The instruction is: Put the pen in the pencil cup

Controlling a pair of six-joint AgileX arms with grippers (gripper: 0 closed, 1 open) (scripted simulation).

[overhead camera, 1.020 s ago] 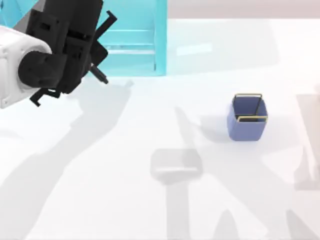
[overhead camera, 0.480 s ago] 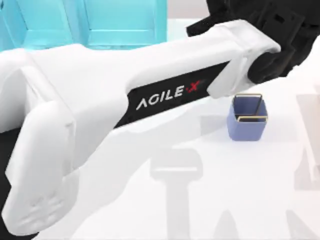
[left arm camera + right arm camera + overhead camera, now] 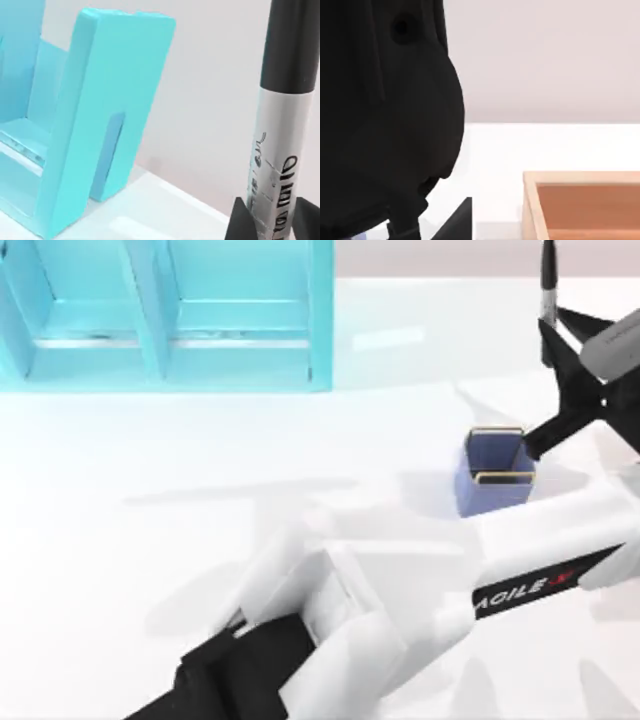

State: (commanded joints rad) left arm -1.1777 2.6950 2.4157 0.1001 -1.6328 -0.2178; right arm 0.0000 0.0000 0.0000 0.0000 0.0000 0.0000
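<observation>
L gripper (image 3: 560,365), clamped on pen (image 3: 547,280) at cup's (image 3: 497,475) 1 o'clock: centre over rim, keep pen upright b4 release.

I see the pen (image 3: 547,280) off the bench, at the right far edge of the top view, black with a silvery labelled middle band (image 3: 277,165) bearing dark lettering. It stands lengthwise up the top view. The pencil cup (image 3: 494,476) stands upright on the bench's right half, blue-purple, square, gold-rimmed, open mouth up, nearer than the pen.
</observation>
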